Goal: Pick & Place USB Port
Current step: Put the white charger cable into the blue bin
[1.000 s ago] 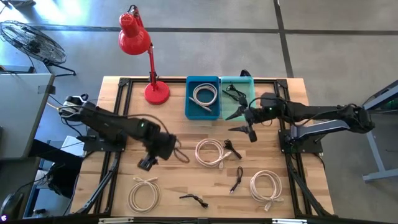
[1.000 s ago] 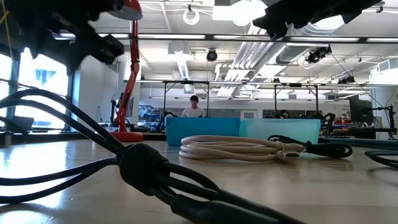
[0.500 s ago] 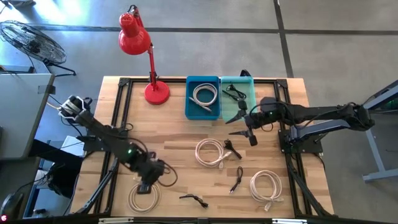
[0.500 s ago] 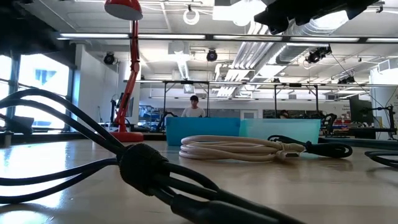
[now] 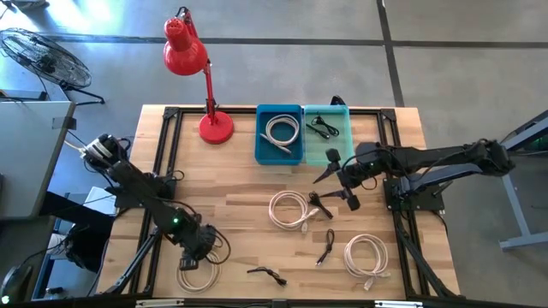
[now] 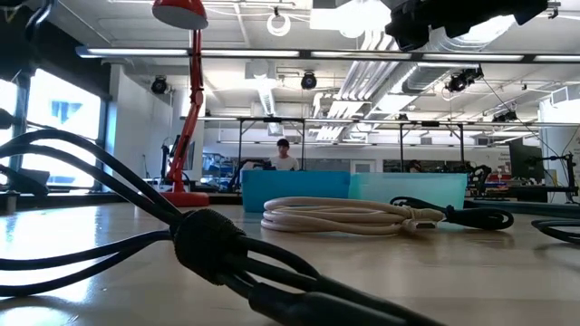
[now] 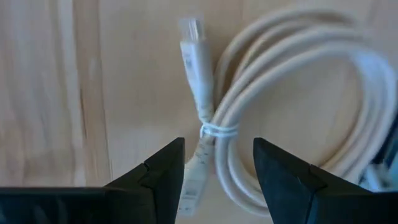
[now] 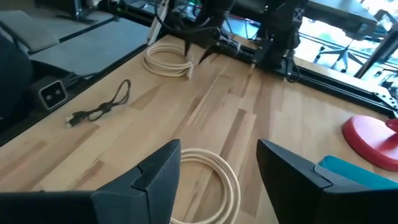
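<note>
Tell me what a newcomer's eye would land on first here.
The red desk lamp at the table's far left corner stands out first, then the blue bin and teal bin beside it. Nearer the front, the left gripper hangs open right over a coiled white cable at the front left.

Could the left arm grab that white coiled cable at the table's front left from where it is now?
Probably yes. The left gripper hangs right over the white coiled cable, its open fingers either side of the tied neck by the plug, and nothing lies between them.
</note>
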